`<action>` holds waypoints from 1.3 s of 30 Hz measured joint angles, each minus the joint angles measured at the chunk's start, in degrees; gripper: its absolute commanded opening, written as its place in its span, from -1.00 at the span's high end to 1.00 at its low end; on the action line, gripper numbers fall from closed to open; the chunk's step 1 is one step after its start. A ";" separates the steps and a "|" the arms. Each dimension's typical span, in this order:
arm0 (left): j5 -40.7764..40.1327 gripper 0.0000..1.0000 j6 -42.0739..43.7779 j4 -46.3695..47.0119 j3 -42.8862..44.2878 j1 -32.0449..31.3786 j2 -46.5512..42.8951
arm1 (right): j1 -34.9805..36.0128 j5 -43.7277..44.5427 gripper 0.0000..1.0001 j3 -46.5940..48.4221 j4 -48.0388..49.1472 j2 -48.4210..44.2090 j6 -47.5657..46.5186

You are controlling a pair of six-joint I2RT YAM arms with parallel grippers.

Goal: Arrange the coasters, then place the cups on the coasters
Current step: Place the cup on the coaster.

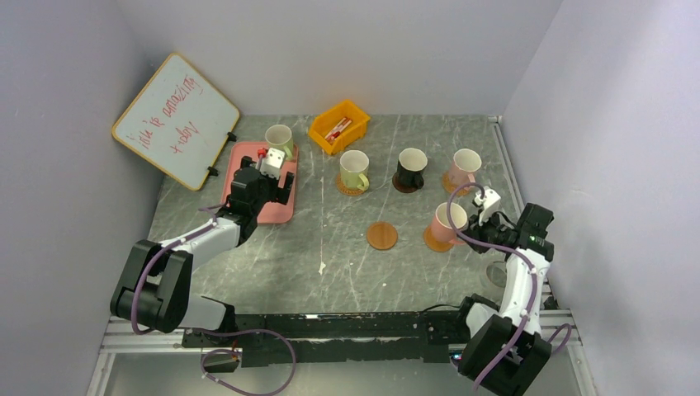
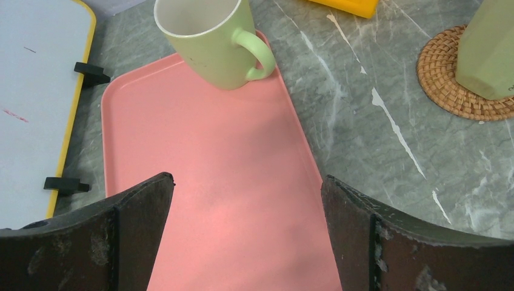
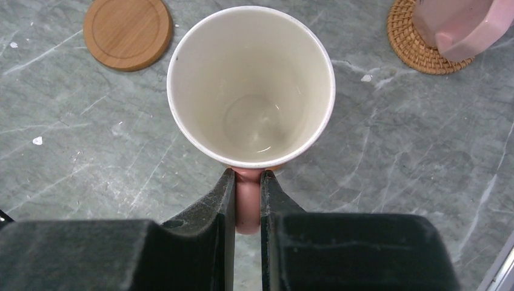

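My right gripper [image 3: 247,176] is shut on the handle of a pale pink cup [image 3: 250,85], which hangs just above an orange-brown coaster [image 1: 432,240]. A bare orange-brown coaster [image 1: 381,235] lies to its left. Further back stand a second pink cup [image 1: 465,167] on a woven coaster [image 3: 418,42], a black cup [image 1: 410,167] on a dark coaster, and a pale green cup [image 1: 355,169] on a woven coaster [image 2: 451,82]. My left gripper [image 2: 248,182] hangs open over the pink tray [image 2: 200,182], just short of another green cup [image 2: 209,36] standing at its far end.
A yellow bin [image 1: 338,125] holding small items sits at the back centre. A whiteboard [image 1: 176,120] leans against the left wall beside the tray. Walls enclose the table on the left, back and right.
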 measured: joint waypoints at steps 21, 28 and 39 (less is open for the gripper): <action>0.35 -0.93 0.02 0.04 0.00 0.20 0.00 | 0.00 0.00 1.00 -3.13 2.01 -1.44 -1.68; 0.37 -0.93 0.02 0.04 0.00 0.22 0.00 | 0.00 -0.44 1.00 -3.74 2.27 -1.09 -3.41; 0.37 -0.93 0.04 0.07 0.00 0.26 0.00 | 0.00 -0.94 1.00 -5.22 2.99 -2.84 -3.48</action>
